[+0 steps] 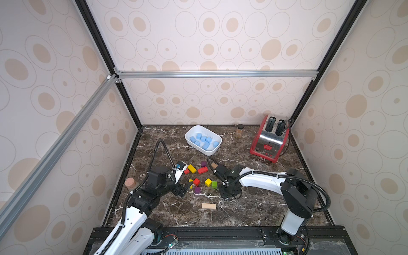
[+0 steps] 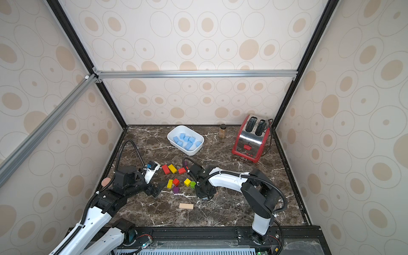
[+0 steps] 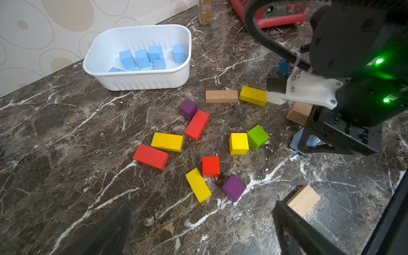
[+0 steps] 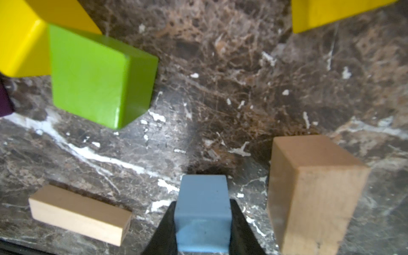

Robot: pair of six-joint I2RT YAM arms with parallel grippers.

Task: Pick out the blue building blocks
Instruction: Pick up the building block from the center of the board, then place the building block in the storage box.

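While the only blue block point(image 4: 203, 214) seen outside the white tub point(image 1: 190, 132) sat on the tabletop point(image 4: 220, 77), well apart from the tub on its robot side, the right hand point(image 4: 203, 204) was pinching it across two opposite faces. Other blue blocks point(image 1: 204, 140) lay inside the tub. A tan block point(image 4: 309, 187) stood just beside the pinched block, with a green cube point(image 4: 99, 77) near but apart. The left hand point(image 1: 185, 188) hung spread and empty, also well short of the tub. Best move, probably: lift straight up first so the tan block isn't clipped. Then carry it above the tub's rim and release it low inside.
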